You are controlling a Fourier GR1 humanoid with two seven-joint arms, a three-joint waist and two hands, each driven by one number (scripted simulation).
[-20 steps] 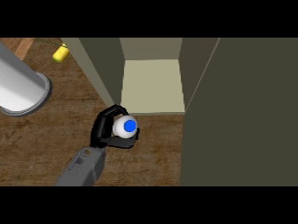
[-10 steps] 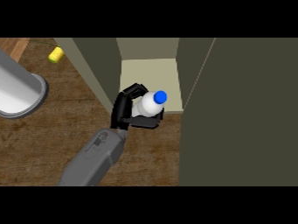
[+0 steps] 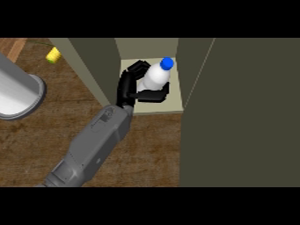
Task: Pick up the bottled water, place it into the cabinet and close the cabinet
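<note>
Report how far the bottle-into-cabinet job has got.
Done: the bottled water is picked up and is over the pale shelf inside the cabinet. In hand: the left hand has its fingers curled round the bottle, not yet released. Left: let go, pull the arm out and close the open cabinet.

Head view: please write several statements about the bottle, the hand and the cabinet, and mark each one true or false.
1. The right hand is curled round the bottled water. True.
2. The cap is red. False: it is blue.
3. The cabinet is closed. False: it is open, and its pale inside shows.
4. The bottled water is in the cabinet's opening. True.
5. A yellow object lies inside the cabinet. False: it lies on the counter, left of the cabinet.
</note>
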